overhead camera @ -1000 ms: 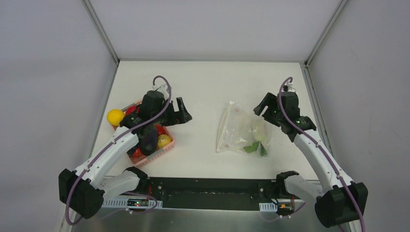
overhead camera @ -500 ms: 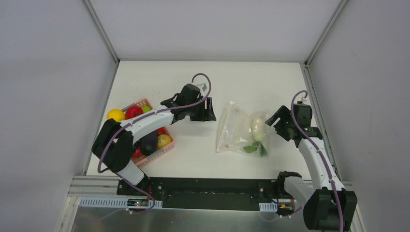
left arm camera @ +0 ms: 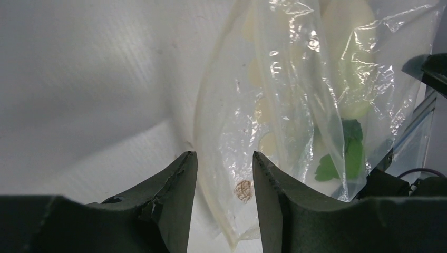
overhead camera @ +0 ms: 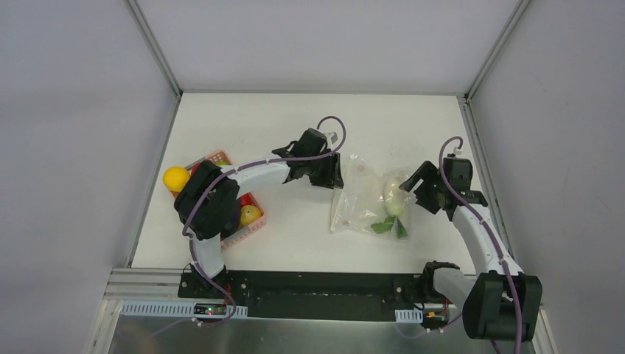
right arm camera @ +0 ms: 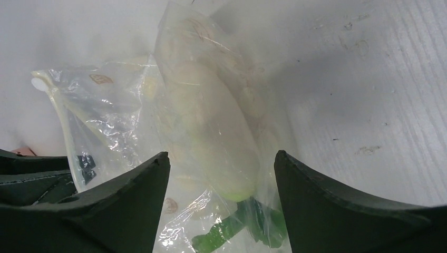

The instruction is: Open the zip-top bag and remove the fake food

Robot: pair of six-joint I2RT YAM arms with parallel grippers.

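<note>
A pink slatted basket [overhead camera: 253, 226] is set on the left part of the white surface [overhead camera: 295, 228], close to its left edge. The surface is enclosed on three sides by grey walls [overhead camera: 317, 44], joined at the far corners by slanting metal posts [overhead camera: 155, 48]. A black strip [overhead camera: 317, 284] is fixed along the near edge.

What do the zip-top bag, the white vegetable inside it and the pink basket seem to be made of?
The zip-top bag: thin clear plastic film, glossy; it is crinkled and shows bright glints. The white vegetable: probably smooth moulded plastic, pale with a greenish end, though the film blurs it. The pink basket: likely stiff plastic with a slatted wall; finish too small to tell.
</note>
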